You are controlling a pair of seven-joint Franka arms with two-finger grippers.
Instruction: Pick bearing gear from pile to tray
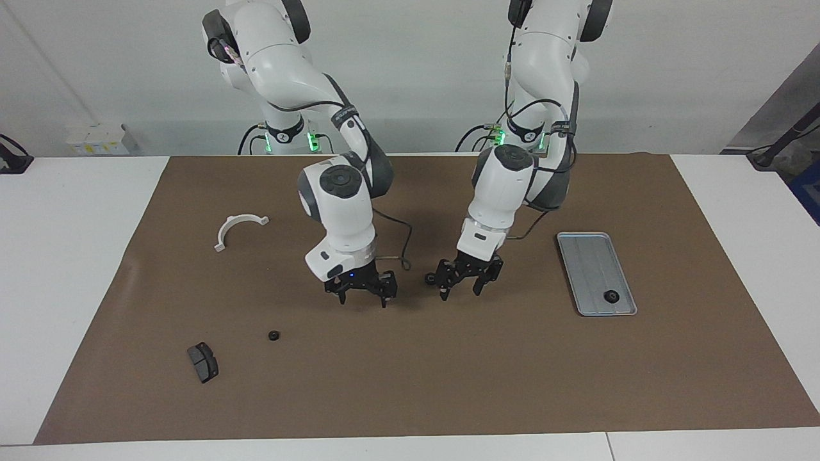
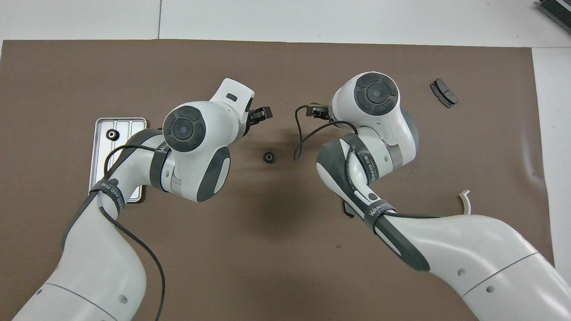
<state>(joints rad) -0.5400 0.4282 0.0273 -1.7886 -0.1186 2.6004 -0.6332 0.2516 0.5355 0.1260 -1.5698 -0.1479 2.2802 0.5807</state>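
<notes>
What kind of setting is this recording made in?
Most likely a robotics lab bench: two white arms mounted at a white table covered with a brown mat, plus scattered parts such as a brake pad and a metal tray.

I see the silver tray (image 1: pixel 596 271) lying flat toward the left arm's end, one black ring (image 1: pixel 612 296) in it. Another ring (image 2: pixel 268 157) sits mid-mat; a third ring (image 1: pixel 273 335) lies beside a grey pad (image 1: pixel 202 362).

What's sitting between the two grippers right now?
One small black ring on the brown mat, close beside the left gripper; the right gripper hangs apart from it. The facing view shows it, and the overhead view too.
</notes>
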